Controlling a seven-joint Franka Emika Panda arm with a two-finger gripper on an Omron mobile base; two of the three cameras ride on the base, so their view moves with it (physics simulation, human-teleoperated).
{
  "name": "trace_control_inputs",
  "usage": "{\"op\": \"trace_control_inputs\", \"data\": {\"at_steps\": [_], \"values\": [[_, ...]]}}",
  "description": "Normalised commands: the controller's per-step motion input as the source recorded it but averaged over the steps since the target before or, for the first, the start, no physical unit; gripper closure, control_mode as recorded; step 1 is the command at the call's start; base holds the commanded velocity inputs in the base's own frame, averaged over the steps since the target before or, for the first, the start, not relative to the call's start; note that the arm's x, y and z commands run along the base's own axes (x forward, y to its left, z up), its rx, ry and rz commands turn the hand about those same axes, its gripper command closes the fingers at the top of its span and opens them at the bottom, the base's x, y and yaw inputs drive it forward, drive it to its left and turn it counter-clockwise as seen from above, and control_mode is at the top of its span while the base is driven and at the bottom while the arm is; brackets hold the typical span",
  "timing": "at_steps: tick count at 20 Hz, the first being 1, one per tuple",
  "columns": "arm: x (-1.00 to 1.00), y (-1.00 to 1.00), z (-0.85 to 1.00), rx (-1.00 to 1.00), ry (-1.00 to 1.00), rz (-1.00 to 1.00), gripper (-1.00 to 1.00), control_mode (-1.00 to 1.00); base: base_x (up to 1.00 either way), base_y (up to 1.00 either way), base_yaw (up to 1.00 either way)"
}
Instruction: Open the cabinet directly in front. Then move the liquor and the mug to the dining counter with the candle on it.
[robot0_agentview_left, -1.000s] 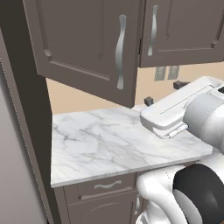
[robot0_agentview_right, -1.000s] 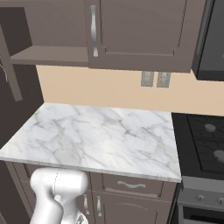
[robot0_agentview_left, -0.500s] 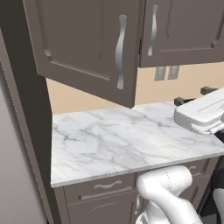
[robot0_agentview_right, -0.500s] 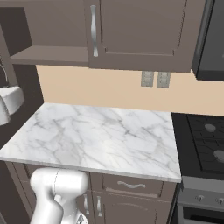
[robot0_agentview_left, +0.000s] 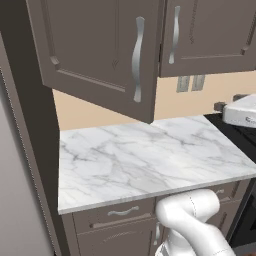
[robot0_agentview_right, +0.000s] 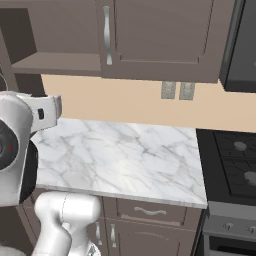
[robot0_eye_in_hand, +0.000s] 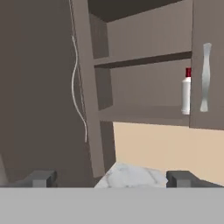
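Observation:
The cabinet (robot0_agentview_left: 100, 55) hangs above the marble worktop with its left door swung out toward me, and the right door (robot0_agentview_left: 205, 35) is closed. In the hand view, the open left door (robot0_eye_in_hand: 39, 87) stands at the left and the bare shelves (robot0_eye_in_hand: 144, 113) show. The liquor (robot0_eye_in_hand: 187, 94), a white bottle with a red cap, stands on the lower shelf, half hidden behind the closed door (robot0_eye_in_hand: 210, 65). My gripper (robot0_eye_in_hand: 111, 179) is open, short of the cabinet and below shelf height, nothing between its fingertips (robot0_eye_in_hand: 41, 178). The mug, the dining counter and the candle are out of view.
A marble worktop (robot0_agentview_left: 145, 160) with drawers below lies under the cabinet. A black stove (robot0_agentview_right: 230, 160) adjoins it on the right, and wall outlets (robot0_agentview_right: 177, 90) sit on the beige backsplash. A tall dark panel (robot0_agentview_left: 30, 150) bounds the left side. My arm (robot0_agentview_right: 15, 145) reaches in front of the worktop.
My arm has swung: it slid toward the right edge of the left base view and came in large at the left of the right base view. The cabinet door stays open.

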Motion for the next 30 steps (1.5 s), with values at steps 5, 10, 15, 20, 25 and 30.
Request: {"op": "trace_control_inputs", "data": {"at_steps": [5, 10, 15, 20, 25, 30], "values": [[0.41, -0.17, 0.0, 0.05, 0.17, 0.18, -1.0, -1.0, 0.0, 0.0, 0.0], [0.53, -0.17, -0.1, 0.26, 0.13, 0.11, -1.0, -1.0, 0.0, 0.0, 0.0], [0.45, -0.03, -0.22, 0.3, 0.1, 0.06, -1.0, -1.0, 0.0, 0.0, 0.0], [0.44, 0.0, -0.3, 0.27, 0.06, 0.01, -1.0, -1.0, 0.0, 0.0, 0.0], [0.51, 0.13, -0.21, 0.15, 0.13, 0.0, -1.0, -1.0, 0.0, 0.0, 0.0], [0.4, 0.32, -0.05, 0.03, 0.17, 0.0, -1.0, -1.0, 0.0, 0.0, 0.0]]}}
